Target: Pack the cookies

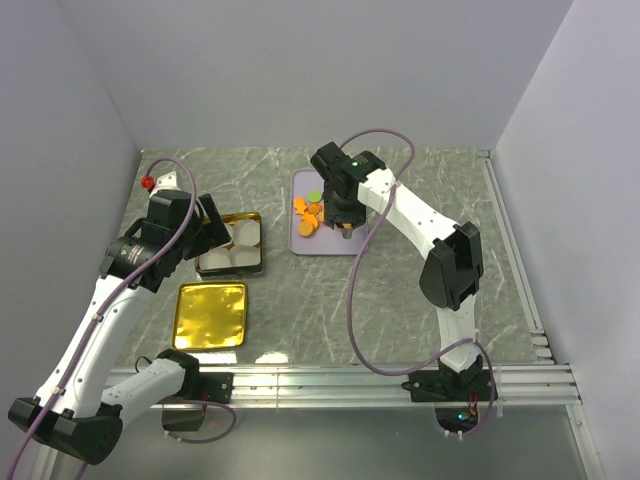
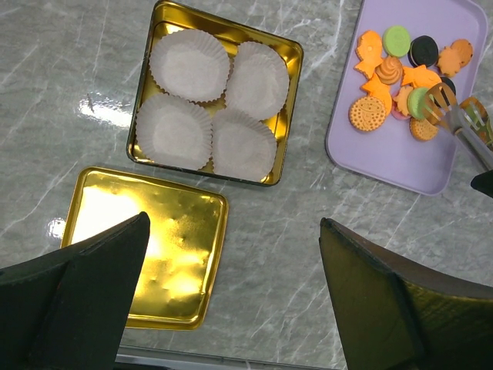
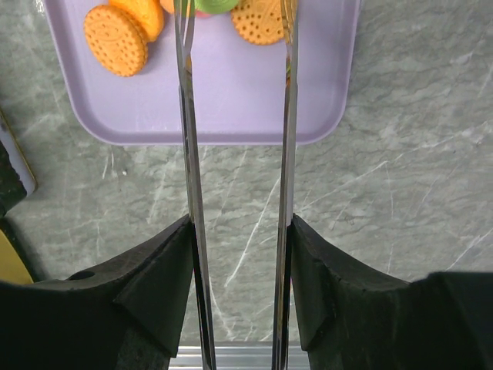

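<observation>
The cookies (image 1: 310, 212), orange, black, lime green and pink, lie piled on a purple tray (image 1: 325, 240). They also show in the left wrist view (image 2: 400, 77) and the right wrist view (image 3: 115, 38). My right gripper (image 1: 345, 225) (image 3: 239, 223) is shut on metal tongs (image 3: 189, 154), whose arms are spread. The tongs' tips (image 2: 435, 100) sit over the pile by a green cookie. My left gripper (image 1: 205, 225) (image 2: 233, 223) is open and empty, above the table beside the gold tin (image 2: 223, 31).
The gold tin holds several empty white paper cups (image 2: 212, 104). Its gold lid (image 2: 146, 247) lies flat in front of it. The purple tray's near edge (image 3: 239, 135) is just beyond my right fingers. Grey walls close in the table.
</observation>
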